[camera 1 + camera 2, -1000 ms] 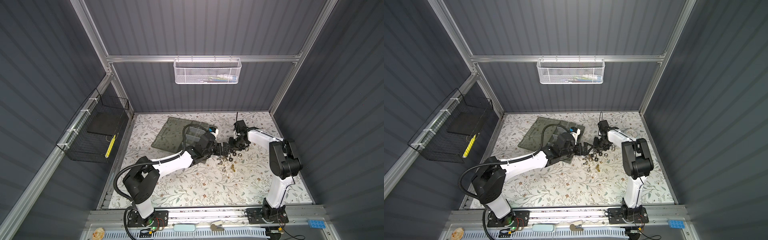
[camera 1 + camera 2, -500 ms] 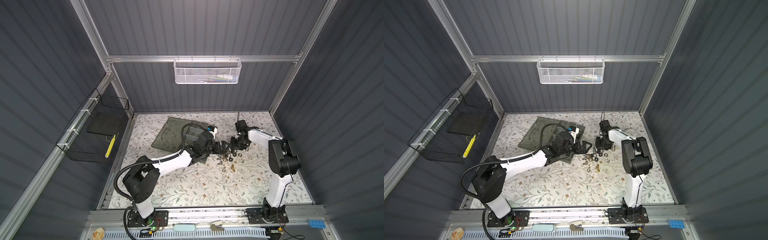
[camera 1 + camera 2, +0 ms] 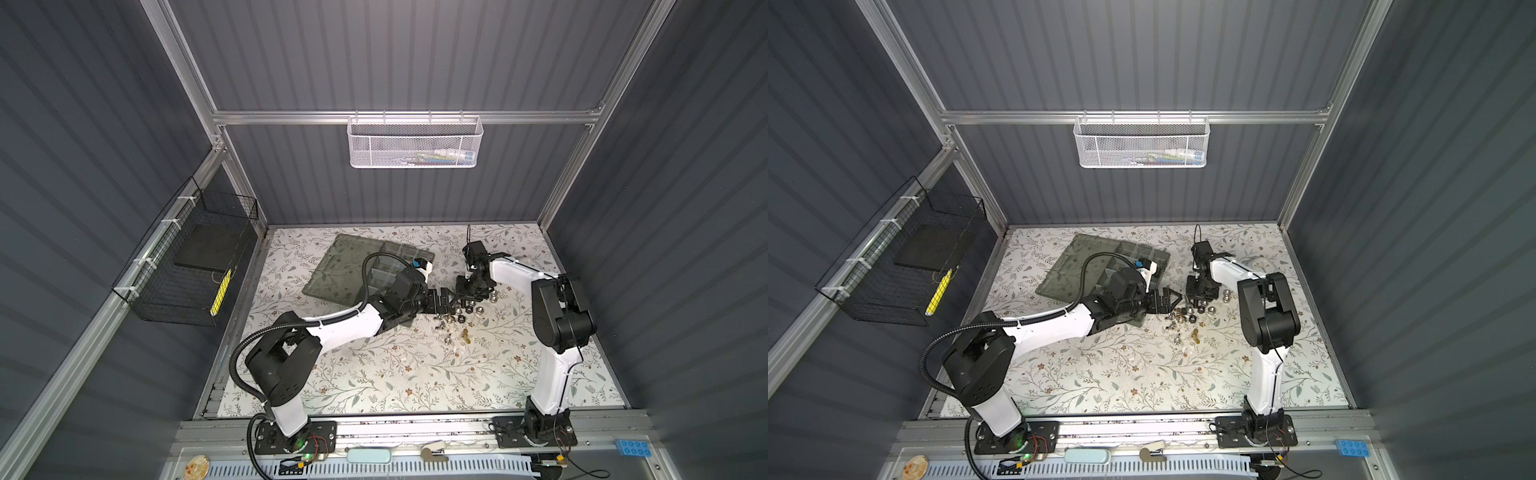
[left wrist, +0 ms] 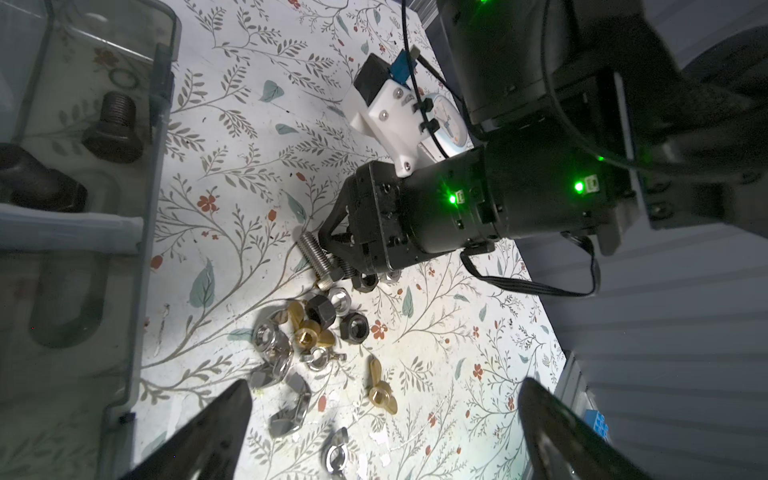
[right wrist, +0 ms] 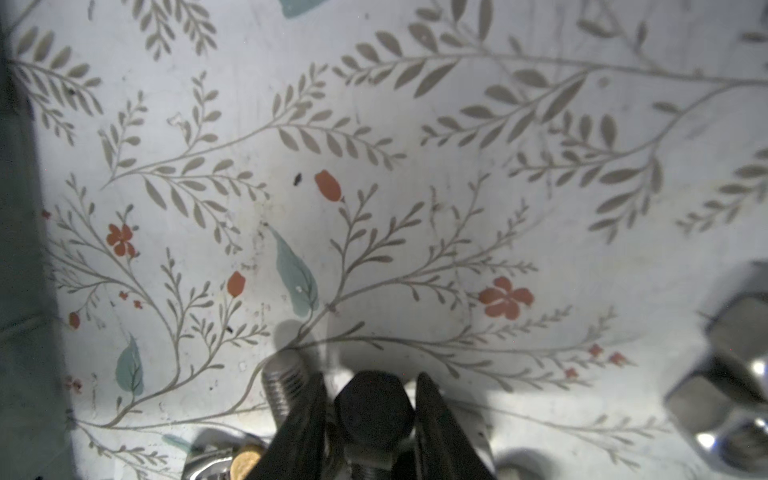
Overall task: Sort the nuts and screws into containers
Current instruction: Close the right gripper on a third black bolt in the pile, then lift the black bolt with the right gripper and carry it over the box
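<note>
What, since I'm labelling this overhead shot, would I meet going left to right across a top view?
black wire basket → organiser box → left gripper → right gripper → blue block

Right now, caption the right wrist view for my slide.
Right gripper closes around a black hex bolt over the floral mat, silver screw alongside.

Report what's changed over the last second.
The right gripper edged slightly leftward in both top views, toward the organiser box, and its jaws are now closing around the head of a black screw at the edge of the pile. The left gripper drew back a little, open. The loose nuts and the box lie as before.
</note>
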Robot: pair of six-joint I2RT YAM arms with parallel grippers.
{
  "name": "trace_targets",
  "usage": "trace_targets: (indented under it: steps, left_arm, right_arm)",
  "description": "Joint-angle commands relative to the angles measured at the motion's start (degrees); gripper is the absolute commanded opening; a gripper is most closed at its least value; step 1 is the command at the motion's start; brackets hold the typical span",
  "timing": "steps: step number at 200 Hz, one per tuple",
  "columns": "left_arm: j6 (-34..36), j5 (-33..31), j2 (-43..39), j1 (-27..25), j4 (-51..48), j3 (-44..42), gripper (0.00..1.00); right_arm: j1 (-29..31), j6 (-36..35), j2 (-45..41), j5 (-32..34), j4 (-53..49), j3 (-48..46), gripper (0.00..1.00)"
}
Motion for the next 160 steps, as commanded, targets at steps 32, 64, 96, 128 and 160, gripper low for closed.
trace_targets:
  steps: [32, 64, 96, 128, 160]
  left_arm:
    - [-0.53, 1.12, -3.96, 1.09, 1.43, -2.92, 1.00]
    - [-1.07, 1.29, -5.61, 1.43, 2.23, -4.71, 1.00]
    - [-1.12, 2.71, -7.43, 2.05, 3.18, -6.78, 1.00]
    - [-3.32, 7.83, -8.30, 5.20, 5.20, -9.22, 1.00]
    - [-4.02, 11.06, -8.47, 7.81, 4.83, -10.02, 1.00]
  right_arm:
    - [0.57, -0.31, 1.10, 2.73, -2.16, -1.27, 0.39]
    - [0.60, -0.42, 1.42, 3.15, -2.52, -0.43, 0.33]
    - [0.60, 1.23, 1.98, 1.45, -3.12, 0.94, 0.25]
    - [0.60, 3.97, 0.24, -0.85, -4.47, 2.48, 0.20]
    - [0.60, 7.24, -2.15, -0.94, -7.80, 5.66, 0.17]
